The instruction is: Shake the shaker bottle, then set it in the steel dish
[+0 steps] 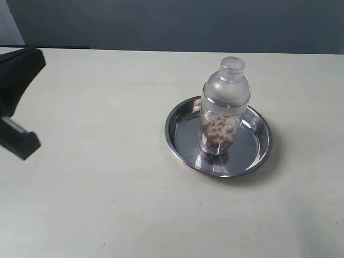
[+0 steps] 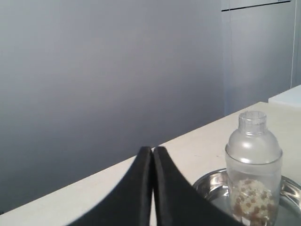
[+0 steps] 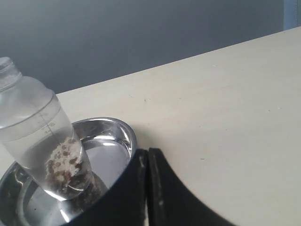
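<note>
The frosted shaker bottle (image 1: 223,107) stands upright inside the steel dish (image 1: 183,145), brown granules at its bottom; nothing holds it. It also shows in the left wrist view as the shaker bottle (image 2: 253,165) in the dish (image 2: 209,181), and in the right wrist view as the bottle (image 3: 40,136) in the dish (image 3: 120,134). My left gripper (image 2: 153,151) is shut and empty, well to the left of the dish. My right gripper (image 3: 148,153) is shut and empty, raised over the table, well away from the dish; it does not show in the exterior view.
A pale beige table (image 1: 97,188) carries the dish. Part of the black left arm (image 1: 16,102) shows at the exterior view's left edge. A dark grey wall (image 1: 172,21) runs behind the table's far edge.
</note>
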You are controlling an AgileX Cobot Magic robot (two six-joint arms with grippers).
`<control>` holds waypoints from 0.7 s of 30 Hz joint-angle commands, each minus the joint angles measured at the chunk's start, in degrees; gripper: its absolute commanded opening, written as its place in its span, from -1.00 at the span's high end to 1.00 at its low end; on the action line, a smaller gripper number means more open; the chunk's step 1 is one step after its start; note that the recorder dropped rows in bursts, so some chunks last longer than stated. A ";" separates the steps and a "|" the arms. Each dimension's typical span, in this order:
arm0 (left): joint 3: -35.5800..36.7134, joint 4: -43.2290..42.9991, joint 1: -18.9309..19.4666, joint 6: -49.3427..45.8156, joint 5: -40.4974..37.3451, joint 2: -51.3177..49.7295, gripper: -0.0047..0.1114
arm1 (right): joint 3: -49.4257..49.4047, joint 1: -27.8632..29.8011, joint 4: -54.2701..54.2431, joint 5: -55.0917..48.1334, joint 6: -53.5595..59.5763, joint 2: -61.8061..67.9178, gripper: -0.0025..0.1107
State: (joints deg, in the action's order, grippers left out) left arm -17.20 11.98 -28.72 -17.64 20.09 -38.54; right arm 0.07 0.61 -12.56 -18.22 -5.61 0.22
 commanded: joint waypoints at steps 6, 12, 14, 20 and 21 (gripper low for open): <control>0.32 -0.51 0.08 -8.17 -20.09 19.50 0.91 | -0.07 -0.10 0.25 0.57 0.36 -0.22 0.97; 0.32 -4.83 0.08 -7.90 -22.21 22.82 0.91 | -0.07 -0.10 0.25 0.57 0.36 -0.22 0.97; 0.32 -3.46 0.08 -7.90 -24.72 22.82 0.91 | -0.07 -0.10 0.25 0.57 0.36 -0.22 0.97; 6.26 -3.55 3.42 5.05 -27.18 26.49 0.91 | -0.07 -0.10 0.25 0.57 0.36 -0.22 0.97; 7.73 -3.55 4.76 7.54 -27.46 28.23 0.91 | -0.07 -0.10 0.25 0.57 0.36 -0.22 0.97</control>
State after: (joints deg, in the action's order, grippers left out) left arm -11.94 7.67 -25.88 -14.99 -6.48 -13.12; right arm 0.07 0.61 -12.56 -18.22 -5.61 0.22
